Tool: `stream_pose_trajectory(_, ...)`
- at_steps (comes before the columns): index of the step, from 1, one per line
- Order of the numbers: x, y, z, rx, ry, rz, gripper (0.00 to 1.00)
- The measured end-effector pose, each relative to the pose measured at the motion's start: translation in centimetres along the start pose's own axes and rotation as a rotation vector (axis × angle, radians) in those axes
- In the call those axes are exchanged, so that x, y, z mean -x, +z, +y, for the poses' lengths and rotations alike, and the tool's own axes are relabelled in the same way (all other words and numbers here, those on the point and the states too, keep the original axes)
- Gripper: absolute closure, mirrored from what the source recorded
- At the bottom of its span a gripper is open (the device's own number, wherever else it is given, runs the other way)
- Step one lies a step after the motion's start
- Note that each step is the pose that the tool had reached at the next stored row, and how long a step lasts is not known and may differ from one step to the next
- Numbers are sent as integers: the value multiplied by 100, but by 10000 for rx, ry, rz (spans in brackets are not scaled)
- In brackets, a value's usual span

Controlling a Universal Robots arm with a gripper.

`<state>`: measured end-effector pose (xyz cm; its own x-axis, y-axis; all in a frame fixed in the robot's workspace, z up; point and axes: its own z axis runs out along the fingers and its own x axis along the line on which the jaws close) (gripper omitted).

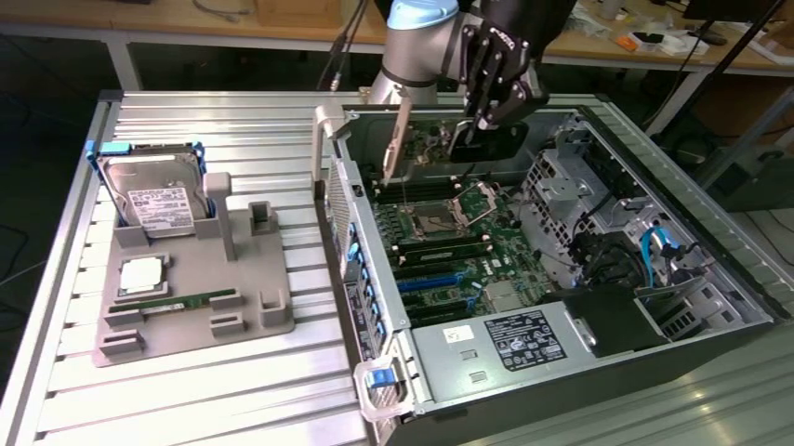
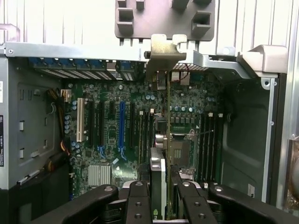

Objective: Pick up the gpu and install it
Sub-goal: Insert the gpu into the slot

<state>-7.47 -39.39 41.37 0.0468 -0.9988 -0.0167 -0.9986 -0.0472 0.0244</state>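
Note:
My gripper (image 1: 482,130) hangs over the open computer case (image 1: 694,214), shut on the gpu (image 1: 397,139). The card is held on edge, and its silver end bracket points toward the case wall on the exterior view's left. In the wrist view the gpu (image 2: 168,140) appears edge-on as a thin line between my black fingers (image 2: 140,200), with its bracket (image 2: 164,51) near the case's rear wall. It hovers above the motherboard (image 1: 447,242), over the area between the expansion slots (image 2: 122,126) and the CPU socket (image 2: 180,147). I cannot tell whether it touches the board.
A grey holder tray (image 1: 186,316) on the slatted table at the exterior view's left carries a hard drive (image 1: 155,200), a CPU (image 1: 143,274) and a RAM stick (image 1: 174,302). Inside the case are the power supply (image 1: 515,339), drive cages (image 1: 583,186) and blue cables (image 1: 657,251).

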Motion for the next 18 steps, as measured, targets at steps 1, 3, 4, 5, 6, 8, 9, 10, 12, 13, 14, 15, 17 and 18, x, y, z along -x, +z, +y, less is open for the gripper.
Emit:
stream_pose_trajectory(1, 0, 13, 0, 0, 0, 1, 73)
stream_pose_trajectory(3, -1, 45, -1, 1, 1, 2, 73)
stream_pose_trajectory(4, -1, 64, -2, 1, 1, 1, 73)
stream_pose_trajectory(5, -1, 81, -2, 1, 1, 2, 73)
stream_pose_trajectory(6, -2, 99, -3, 1, 0, 2, 73)
stream_pose_trajectory(8, -2, 136, -4, 1, 0, 0, 73)
stream_pose_trajectory(9, -3, 150, -4, 0, 1, -3, 73)
stream_pose_trajectory(10, -3, 161, -4, 0, 1, -6, 73)
stream_pose_trajectory(12, -3, 176, -5, -2, 0, -19, 73)
stream_pose_trajectory(13, -3, 176, -5, -1, -1, -19, 73)
stream_pose_trajectory(14, -5, 178, -5, -2, 0, -20, 73)
stream_pose_trajectory(15, -11, 181, -5, -2, -2, -21, 73)
stream_pose_trajectory(17, -35, 186, -3, -2, 0, -23, 73)
stream_pose_trajectory(18, -48, 189, -3, -2, 0, -24, 73)
